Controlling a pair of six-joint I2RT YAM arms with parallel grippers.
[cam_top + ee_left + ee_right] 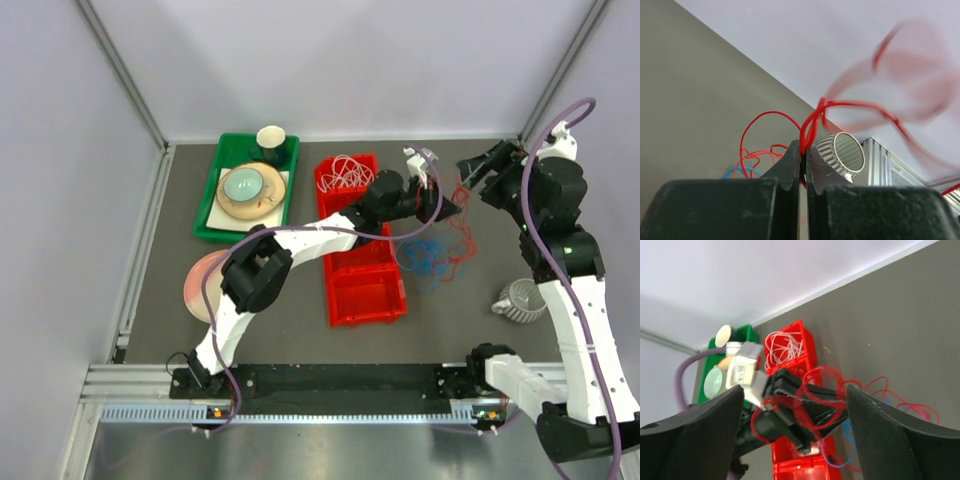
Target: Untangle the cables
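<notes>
Item: cables, one knotted lot, red and blue.

Location: loose heap (440, 255) on the tabletop (300, 345), just beside the right wall of the red bin (365, 300), about midway between the far and near edges. A separate bundle of white cables (345, 170) lies in the bin's far compartment, apart from the heap.

Left end effector (802, 150): closed tight, a red cable (810, 125) pinched between the fingertips. It has reached across the bin and hangs above the heap's far side.

Right end effector (792, 390): fingers spread wide, nothing gripped. It faces my left one from the tabletop's right side, near the far edge.

Key relation: from my left pinch the red cable climbs, then loops over toward my right end effector. Its lower run drops toward the near edge into the heap. So the long axis runs roughly far to near, from between my two arms down to the heap. The right arm is the nearer one to the free loops.

View notes:
- Left wrist view: shows the pinch itself and a ribbed mug (842, 152) beyond it. The overhead view cannot resolve that pinch.
- Right wrist view: shows red loops hanging in the gap of my open fingers. They are blurred, so I cannot tell whether they touch.
- Overhead view: shows the blue strands (420, 255) meshed under the red.
</notes>
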